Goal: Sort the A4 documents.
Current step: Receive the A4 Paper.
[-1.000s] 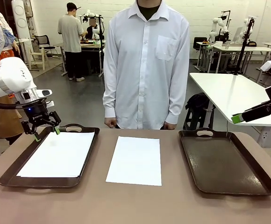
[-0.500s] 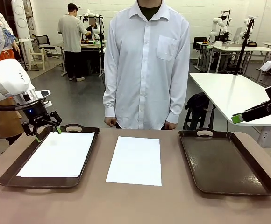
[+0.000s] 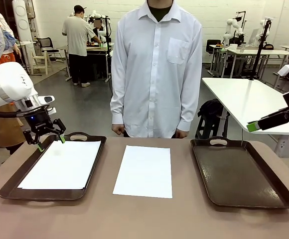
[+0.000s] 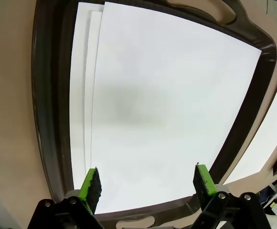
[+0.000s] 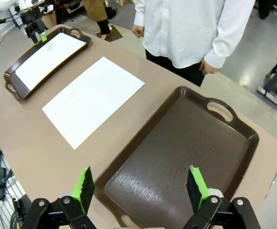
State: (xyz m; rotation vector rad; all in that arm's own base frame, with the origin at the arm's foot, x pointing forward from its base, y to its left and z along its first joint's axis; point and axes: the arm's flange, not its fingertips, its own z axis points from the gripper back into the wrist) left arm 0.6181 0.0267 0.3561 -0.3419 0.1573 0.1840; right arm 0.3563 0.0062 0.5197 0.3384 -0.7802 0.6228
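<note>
- Left claw [image 3: 49,141] hanging over the far-left corner of the left tray [image 3: 15,179], pads spread wide apart, nothing between them.
- Same left claw [image 4: 148,181] from the wrist cam: green fingertips [image 4: 91,183] well apart, hovering above the paper, not touching it.
- Left tray [image 4: 47,119] loaded with a small stack of A4 documents [image 4: 172,109]; at least three sheets, lower ones peeking out along one edge, slightly misaligned.
- Same stack [image 3: 62,164] from the front: flat inside the tray, around 9 o'clock on the table [image 3: 144,219].
- One loose sheet [image 3: 144,171] lying flat on bare table right in the middle, between the two trays, touching neither.
- Right tray [image 3: 241,174] at about 3 o'clock, dark brown, handles at near and far ends, no paper in it.
- Right claw [image 5: 141,188] parked high above the right tray [image 5: 176,157], green pads spread wide apart, holding nothing.
- From that wrist cam: loose sheet [image 5: 94,99] near the middle, left tray with its stack [image 5: 50,57] off toward 10 o'clock, left claw [image 5: 35,34] at that tray's far end.
- Right claw [image 3: 254,126] just poking in from the right edge in the front view, well above the table.
- Person in a white shirt [image 3: 157,69] standing at the far side, 12 o'clock, hands [image 3: 118,131] down at the table edge, not touching any paper.
</note>
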